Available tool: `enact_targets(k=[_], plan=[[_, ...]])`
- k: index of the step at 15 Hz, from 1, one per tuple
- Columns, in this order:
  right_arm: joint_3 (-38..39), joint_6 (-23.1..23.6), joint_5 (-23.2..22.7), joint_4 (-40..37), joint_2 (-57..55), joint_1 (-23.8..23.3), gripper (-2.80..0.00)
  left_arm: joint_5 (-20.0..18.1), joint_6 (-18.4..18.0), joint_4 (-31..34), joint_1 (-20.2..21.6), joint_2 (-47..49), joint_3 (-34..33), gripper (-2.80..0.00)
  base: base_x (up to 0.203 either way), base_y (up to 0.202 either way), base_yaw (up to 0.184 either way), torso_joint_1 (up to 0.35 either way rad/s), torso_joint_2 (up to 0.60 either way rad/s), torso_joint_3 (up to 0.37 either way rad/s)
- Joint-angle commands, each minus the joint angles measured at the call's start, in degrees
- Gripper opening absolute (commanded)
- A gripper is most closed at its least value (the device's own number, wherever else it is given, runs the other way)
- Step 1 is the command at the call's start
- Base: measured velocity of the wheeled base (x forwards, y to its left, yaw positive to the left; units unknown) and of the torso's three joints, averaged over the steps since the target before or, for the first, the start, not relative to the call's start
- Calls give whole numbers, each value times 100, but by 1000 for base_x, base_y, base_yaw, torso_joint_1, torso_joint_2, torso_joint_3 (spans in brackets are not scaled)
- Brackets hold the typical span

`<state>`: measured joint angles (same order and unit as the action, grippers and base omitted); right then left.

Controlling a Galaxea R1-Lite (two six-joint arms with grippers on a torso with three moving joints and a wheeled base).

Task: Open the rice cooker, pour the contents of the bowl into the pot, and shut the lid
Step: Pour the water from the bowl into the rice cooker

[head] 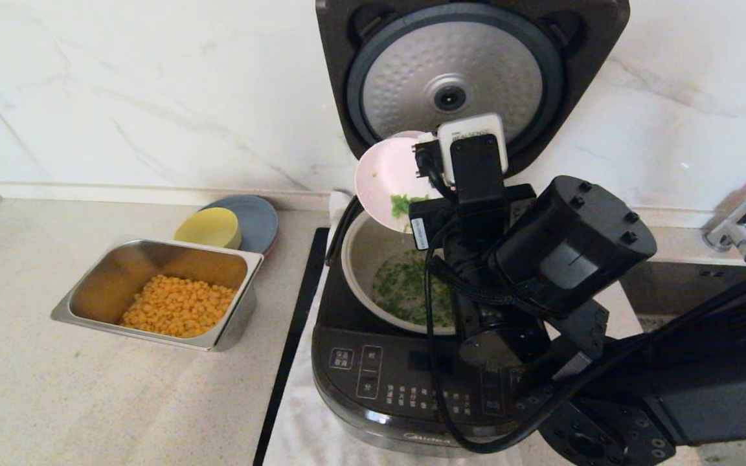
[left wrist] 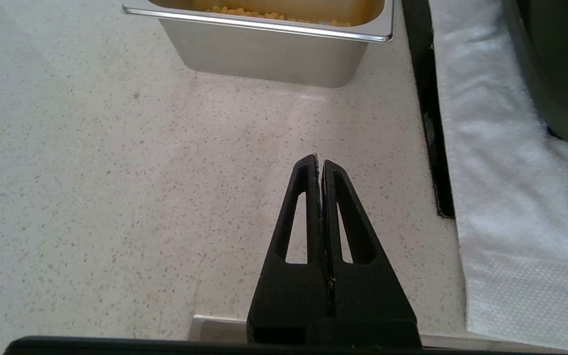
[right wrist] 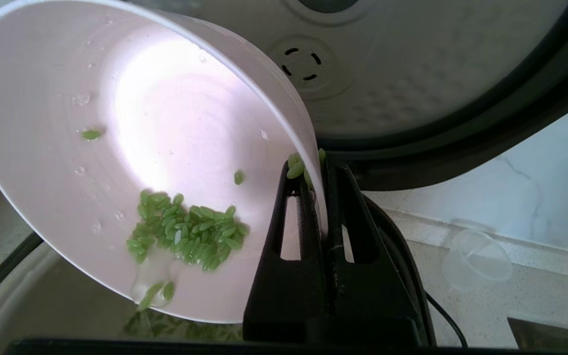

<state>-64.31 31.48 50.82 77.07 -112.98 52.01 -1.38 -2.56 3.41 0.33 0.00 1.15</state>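
Observation:
The black rice cooker [head: 373, 369] stands with its lid [head: 454, 77] raised, the dimpled silver plate facing me. My right gripper [right wrist: 319, 165] is shut on the rim of the pale pink bowl [right wrist: 131, 148], tipped steeply over the pot [head: 363, 249]. Green contents [right wrist: 185, 236] cling low inside the bowl, a few sliding at its lip. More green bits [head: 405, 291] lie in the pot. The bowl [head: 389, 178] hangs above the pot's back rim. My left gripper [left wrist: 319, 162] is shut and empty over the counter, out of the head view.
A steel tray [head: 88, 304] with corn kernels sits left of the cooker, a yellow bowl [head: 208, 228] on a blue plate behind it. A white towel [left wrist: 506, 207] lies under the cooker. A clear plastic cup [right wrist: 476, 261] lies on the counter; a faucet [head: 745, 230] stands at the right.

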Motion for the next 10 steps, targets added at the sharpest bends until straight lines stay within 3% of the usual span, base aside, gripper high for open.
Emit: enact_targets(k=[1, 4, 6, 8, 10], plan=[[14, 41, 55, 12, 27, 28, -280, -2, 9, 1, 2, 9, 0, -280, 0, 0, 0, 0, 0, 0], [7, -63, 197, -823, 285, 37, -280, -2, 1, 1, 2, 0, 0, -280, 0, 0, 0, 0, 0, 0], [-40, -391, 224, -1693, 490, 25, -280, -2, 1, 1, 2, 3, 0, -280, 0, 0, 0, 0, 0, 0], [-232, -1064, 209, -3035, 749, -18, -280, -2, 1, 1, 2, 9, 0, -280, 0, 0, 0, 0, 0, 0], [-720, -2032, 51, -4698, 988, -162, -280, -2, 1, 1, 2, 8, 0, -280, 0, 0, 0, 0, 0, 0]])
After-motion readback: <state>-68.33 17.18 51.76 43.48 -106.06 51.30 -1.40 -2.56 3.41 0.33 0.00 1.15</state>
